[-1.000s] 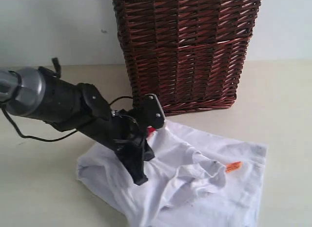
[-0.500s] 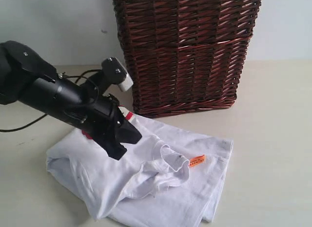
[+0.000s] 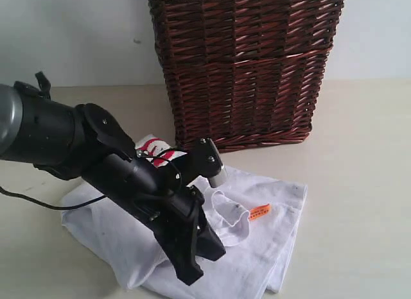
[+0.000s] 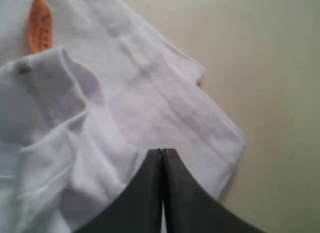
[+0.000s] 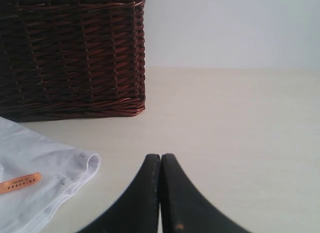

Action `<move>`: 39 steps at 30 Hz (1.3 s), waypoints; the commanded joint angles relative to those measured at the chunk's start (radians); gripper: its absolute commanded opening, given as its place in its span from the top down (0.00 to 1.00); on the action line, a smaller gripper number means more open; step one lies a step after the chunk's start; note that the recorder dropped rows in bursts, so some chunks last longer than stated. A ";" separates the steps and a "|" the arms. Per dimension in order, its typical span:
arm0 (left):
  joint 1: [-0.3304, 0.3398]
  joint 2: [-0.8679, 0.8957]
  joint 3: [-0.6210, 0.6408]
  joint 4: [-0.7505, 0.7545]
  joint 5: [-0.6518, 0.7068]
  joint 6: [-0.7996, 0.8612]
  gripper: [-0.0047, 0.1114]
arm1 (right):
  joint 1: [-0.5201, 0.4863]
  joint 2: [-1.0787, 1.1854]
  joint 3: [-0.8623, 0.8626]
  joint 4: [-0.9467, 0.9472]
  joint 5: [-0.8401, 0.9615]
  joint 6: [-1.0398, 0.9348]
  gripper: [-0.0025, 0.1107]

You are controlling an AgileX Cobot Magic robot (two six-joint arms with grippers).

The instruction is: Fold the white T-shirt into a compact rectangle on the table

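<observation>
Exterior view: got the white T-shirt [image 3: 273, 241] bunched left-to-right on the table [image 3: 366, 158], left gripper [image 3: 200, 265] pinched shut right over its near middle. Left wrist view: closed tips above the hem, nothing caught. Right wrist view: right gripper [image 5: 161, 160] closed too, off beside the tag edge, so probably left's move.

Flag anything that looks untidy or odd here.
The white T-shirt lies rumpled before the wicker basket, collar bunched up beside the orange neck tag, red lettering poking out behind the left arm.
</observation>
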 commanded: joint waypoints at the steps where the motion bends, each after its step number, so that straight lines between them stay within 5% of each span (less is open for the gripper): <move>1: -0.020 -0.009 0.002 -0.002 0.022 0.005 0.96 | 0.000 -0.007 0.004 -0.003 -0.014 -0.002 0.98; 12: 0.046 -0.080 0.002 0.079 -0.276 -0.037 0.96 | 0.000 -0.007 0.004 -0.003 -0.014 -0.002 0.98; 29: -0.079 -0.003 0.002 0.054 -0.010 -0.039 0.96 | 0.000 -0.007 0.004 -0.003 -0.014 -0.002 0.98; 36: 0.005 -0.115 0.002 0.110 -0.154 -0.078 0.96 | 0.000 -0.007 0.004 -0.003 -0.014 -0.002 0.98; 39: -0.011 -0.094 0.002 0.139 -0.057 -0.078 0.78 | 0.000 -0.007 0.004 -0.003 -0.014 -0.002 0.98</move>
